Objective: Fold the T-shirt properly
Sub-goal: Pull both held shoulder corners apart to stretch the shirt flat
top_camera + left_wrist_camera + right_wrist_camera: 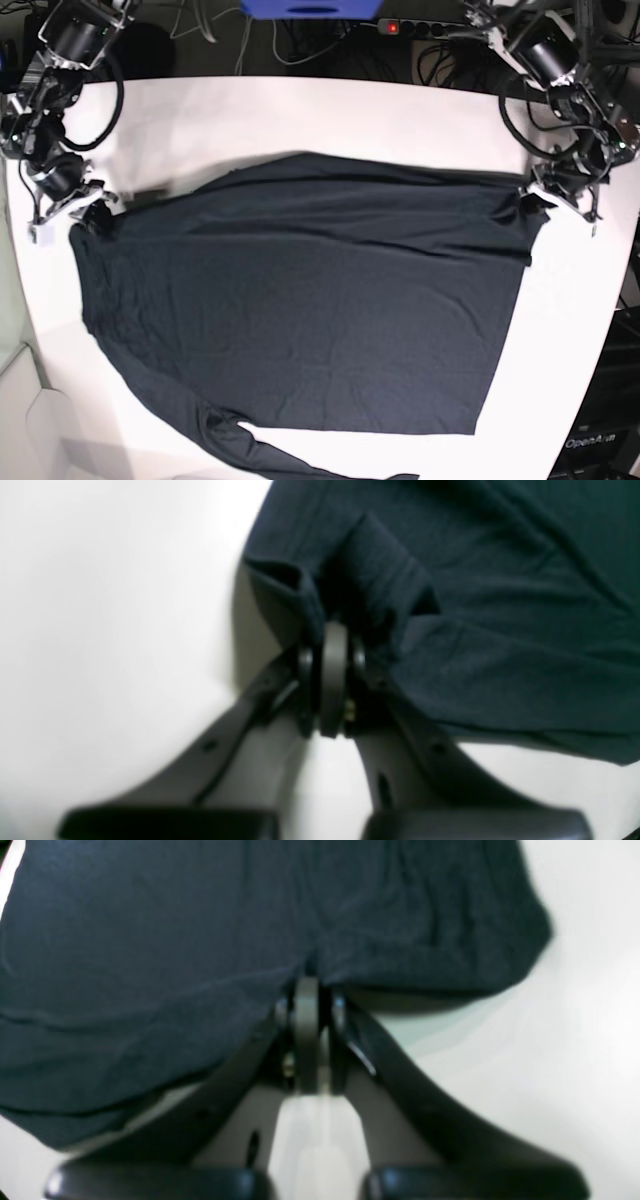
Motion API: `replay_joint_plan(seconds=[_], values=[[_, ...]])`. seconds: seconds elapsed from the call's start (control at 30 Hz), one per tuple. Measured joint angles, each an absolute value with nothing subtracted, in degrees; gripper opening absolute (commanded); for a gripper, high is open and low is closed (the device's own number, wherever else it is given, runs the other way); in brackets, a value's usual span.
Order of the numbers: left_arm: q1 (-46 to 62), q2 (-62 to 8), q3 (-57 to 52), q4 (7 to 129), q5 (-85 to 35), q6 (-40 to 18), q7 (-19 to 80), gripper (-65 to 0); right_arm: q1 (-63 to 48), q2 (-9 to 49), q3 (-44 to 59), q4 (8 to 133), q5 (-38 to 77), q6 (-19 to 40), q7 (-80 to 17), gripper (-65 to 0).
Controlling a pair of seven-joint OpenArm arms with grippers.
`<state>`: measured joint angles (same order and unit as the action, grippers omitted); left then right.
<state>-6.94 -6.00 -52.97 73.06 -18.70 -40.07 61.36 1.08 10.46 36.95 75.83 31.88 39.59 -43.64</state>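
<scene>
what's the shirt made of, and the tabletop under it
T-shirt: looks like a thin, soft knit, matte dark navy; faint ribbing and small limp wrinkles show near the left gripper. Table: smooth, hard white surface with a slight sheen, probably laminate or painted board; exact material unclear.

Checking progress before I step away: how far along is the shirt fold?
Early. Done: the T-shirt lies spread mostly flat on the white table, with its far side partly folded over. In hand: the left gripper and right gripper are each shut on a far corner of the fabric. Left: the rest of the folding, plus the sleeve trailing at the near edge.
</scene>
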Motion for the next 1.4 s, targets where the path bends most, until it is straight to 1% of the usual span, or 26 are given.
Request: replay_joint_plan(seconds=[0.1, 0.2, 0.4, 0.6, 0.7, 0.97, 1.1, 1.4], values=[[-9.21, -6.09, -52.77, 72.53, -19.18, -40.07, 60.93, -65.0, 1.98, 10.46, 36.99, 75.83, 31.99, 39.62, -43.51, -64.1], [-10.98, -6.37, -52.90, 69.06, -19.03, -40.07, 60.69, -65.0, 3.20, 10.55, 36.91, 75.70, 31.90, 39.62, -43.46, -64.0], [-12.01, -7.64, -53.04, 64.58, -18.68, -40.03, 61.08, -65.0, 3.27, 10.63, 36.91, 75.70, 31.94, 39.62, -43.51, -64.0], [-12.25, -7.77, -52.97, 64.88, -19.07, -40.05, 61.10, -65.0, 3.25, 10.63, 36.91, 75.70, 31.92, 39.59, -43.51, -64.0], [-12.25, -7.77, -52.97, 64.93, -19.03, -40.07, 63.37, -65.0, 3.25, 10.63, 36.91, 75.70, 31.92, 39.62, -43.48, -64.0], [-11.92, -7.84, -53.04, 64.93, -19.11, -40.07, 63.46, -65.0, 1.56, 10.59, 36.91, 75.55, 31.81, 39.62, -43.53, -64.0], [-11.90, -9.08, -53.04, 64.93, -19.09, -40.07, 64.12, -65.0, 1.56, 10.61, 36.97, 75.55, 31.86, 39.62, -43.51, -64.0], [-10.31, -9.67, -53.04, 65.04, -19.97, -40.10, 63.68, -65.0, -1.63, 10.57, 36.99, 75.48, 31.92, 39.62, -43.09, -64.0]])
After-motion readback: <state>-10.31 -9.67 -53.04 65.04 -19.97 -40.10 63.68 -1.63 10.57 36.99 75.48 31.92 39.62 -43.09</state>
